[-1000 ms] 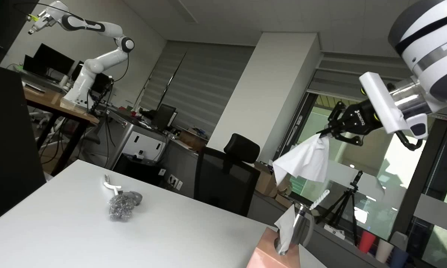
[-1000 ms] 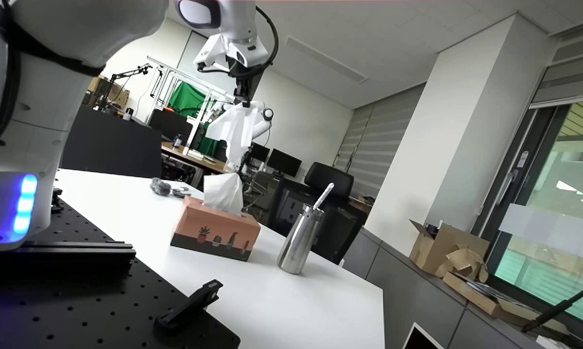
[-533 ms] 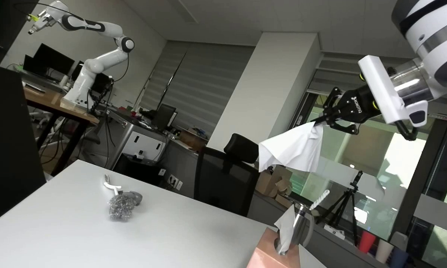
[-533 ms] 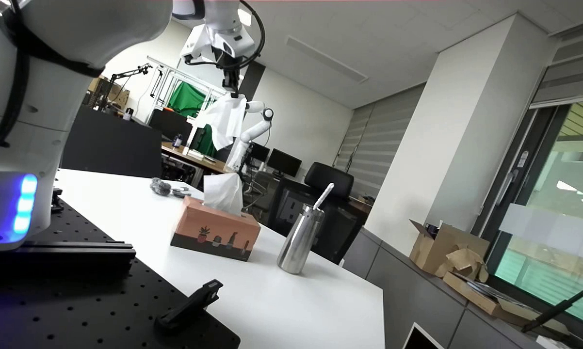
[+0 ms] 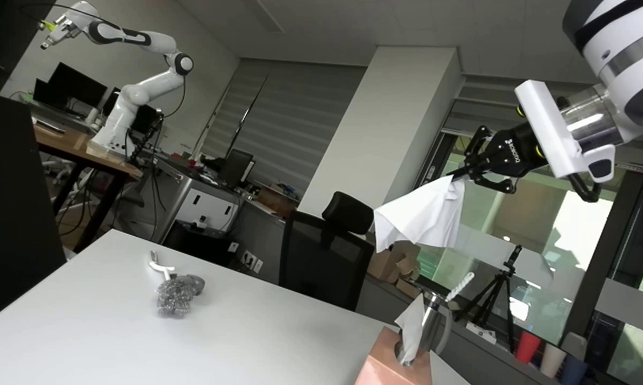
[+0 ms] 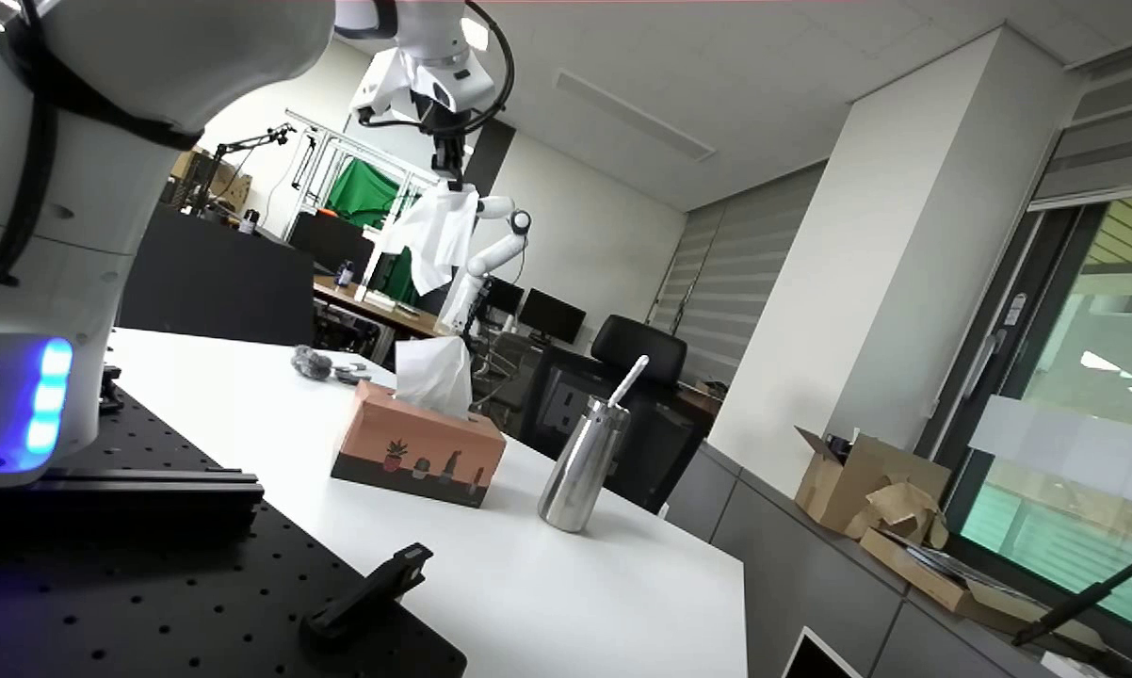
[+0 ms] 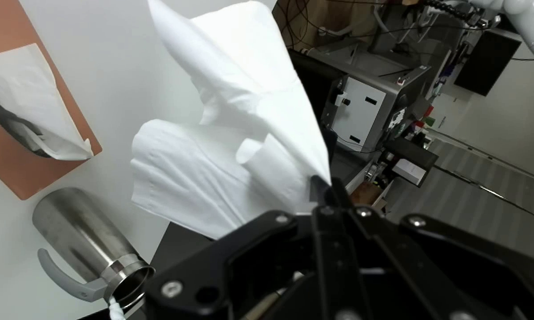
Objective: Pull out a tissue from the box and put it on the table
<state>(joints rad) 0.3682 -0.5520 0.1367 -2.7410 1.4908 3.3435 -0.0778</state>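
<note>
My gripper [image 5: 457, 174] is shut on the top of a white tissue [image 5: 423, 214], which hangs in the air well above the white table [image 5: 273, 342]. In an exterior view the held tissue [image 6: 434, 235] is above and behind the tissue box [image 6: 415, 447], apart from it. The box is salmon pink with a dark lower band; another tissue [image 6: 434, 372] stands up out of its slot. In the wrist view the held tissue [image 7: 240, 98] spreads left from the closed fingertips, with the box [image 7: 40, 173] beyond it at the left. The tissue's pinched part is hidden between the fingers.
A steel jug [image 6: 585, 461] with a white twisted stick stands beside the box. A grey wiry tuft [image 5: 174, 297] with white and grey pieces lies across the table. A black clamp [image 6: 368, 603] sits at the base plate's edge. An office chair [image 5: 327, 256] stands behind the table.
My gripper has risen, carrying the tissue higher and slightly left in both exterior views. Over the last half second the arm is nearly still and the tissue's loose end sways slightly. The box has not moved.
</note>
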